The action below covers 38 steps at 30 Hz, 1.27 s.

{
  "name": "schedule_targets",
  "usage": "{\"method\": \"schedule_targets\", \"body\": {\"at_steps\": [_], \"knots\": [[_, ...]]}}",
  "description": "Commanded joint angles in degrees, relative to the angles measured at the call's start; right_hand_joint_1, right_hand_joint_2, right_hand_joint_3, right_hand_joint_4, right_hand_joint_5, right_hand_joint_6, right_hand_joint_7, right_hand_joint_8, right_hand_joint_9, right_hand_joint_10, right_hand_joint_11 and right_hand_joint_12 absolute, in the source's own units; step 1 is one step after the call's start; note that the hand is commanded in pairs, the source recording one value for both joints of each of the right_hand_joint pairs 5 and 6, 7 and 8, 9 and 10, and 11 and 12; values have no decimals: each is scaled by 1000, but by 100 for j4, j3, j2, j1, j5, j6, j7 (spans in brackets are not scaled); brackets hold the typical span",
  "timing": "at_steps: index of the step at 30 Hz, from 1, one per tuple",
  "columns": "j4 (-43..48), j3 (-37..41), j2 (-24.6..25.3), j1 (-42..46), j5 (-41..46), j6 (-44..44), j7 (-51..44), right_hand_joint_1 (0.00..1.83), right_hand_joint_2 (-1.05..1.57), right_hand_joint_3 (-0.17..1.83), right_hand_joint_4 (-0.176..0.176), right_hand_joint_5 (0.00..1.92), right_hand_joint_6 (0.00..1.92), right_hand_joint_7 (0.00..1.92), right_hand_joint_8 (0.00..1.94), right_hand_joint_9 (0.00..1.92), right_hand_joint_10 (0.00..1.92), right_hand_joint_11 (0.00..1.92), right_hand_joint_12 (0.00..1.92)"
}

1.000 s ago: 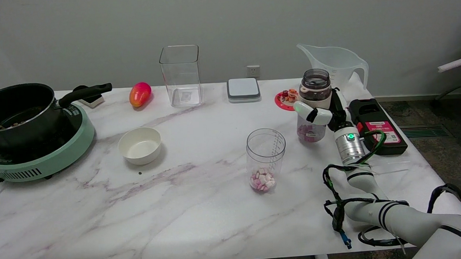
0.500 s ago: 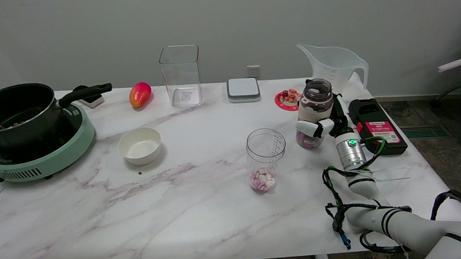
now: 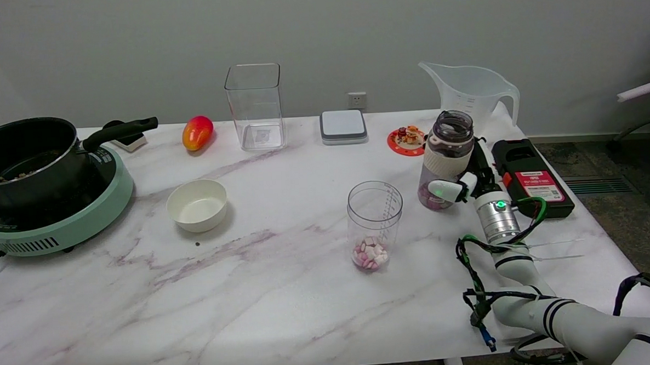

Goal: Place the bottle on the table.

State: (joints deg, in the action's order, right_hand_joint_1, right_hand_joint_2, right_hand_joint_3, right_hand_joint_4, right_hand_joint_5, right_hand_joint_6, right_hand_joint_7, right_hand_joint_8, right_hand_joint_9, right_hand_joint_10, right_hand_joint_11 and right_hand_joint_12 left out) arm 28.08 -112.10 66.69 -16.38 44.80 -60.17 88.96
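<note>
Marble-look white table (image 3: 286, 294) took up most of the head view, and the bottle (image 3: 446, 158) stood on its right side, just left of a black box with a pink label (image 3: 529, 178). It was see-through with a dark open mouth, a pale band round the middle and some pinkish stuff at the bottom, and it looked tipped a bit to the right. The right hand (image 3: 464, 183) was wrapped around its lower half from the right, one white finger (image 3: 445, 190) lying across the front. The rest of the fingers were behind the bottle or lost in the black palm, so how tight that hold was I couldn't really make out. Same for the bottle's base: it seemed to be down on the tabletop, but the finger covered part of it, so I wouldn't swear to it.

Near the middle sat a clear measuring cup (image 3: 375, 224) with pink and white bits in the bottom, well apart from the bottle. A big clear jug (image 3: 472, 91) stood behind the bottle at the back edge, with a small red coaster (image 3: 406, 139) with little figures on it just to the left; too small to tell what they were. Further left: grey pad (image 3: 343, 126), tall clear box (image 3: 255, 106), mango (image 3: 197, 132), white bowl (image 3: 197, 204), and a black pot (image 3: 25, 157) on a green cooker (image 3: 63, 221), the cooker cut off by the left edge. The arm's lower end ran out of the corner.
</note>
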Motion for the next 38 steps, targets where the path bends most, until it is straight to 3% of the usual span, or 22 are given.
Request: {"method": "schedule_targets", "body": {"at_steps": [1, 2, 8, 18, 26, 30, 35, 38], "knots": [[123, 29, -351, 163, -98, 148, 94, 1292, -934, 1241, 0, 233, 233, 606, 606, 545, 545, 668, 668], [131, 29, -405, 171, -98, 156, 133, 1288, -996, 1249, 0, 223, 223, 495, 495, 520, 520, 656, 656], [304, 37, -582, 274, -106, 132, 206, 1278, -1047, 1224, 0, 122, 122, 342, 342, 439, 439, 591, 591], [715, 551, -1023, 772, -98, -396, 150, 1285, -1016, 1089, 0, 61, 61, 336, 336, 427, 427, 612, 612], [1481, 2362, -887, 1977, 46, -404, -305, 1294, -629, 1033, 0, 246, 246, 428, 428, 489, 489, 654, 654], [1450, 2680, -800, 2311, 660, -570, -353, 1293, -609, 1060, 0, 323, 323, 446, 446, 498, 498, 663, 663], [1940, 3120, -631, 2745, 1329, -1005, -1277, 1288, -525, 1033, 0, 387, 387, 461, 461, 510, 510, 612, 612], [2301, 2917, -568, 2887, 2202, -1367, -2220, 1255, -314, 995, 0, 677, 677, 680, 680, 635, 635, 644, 644]]}}
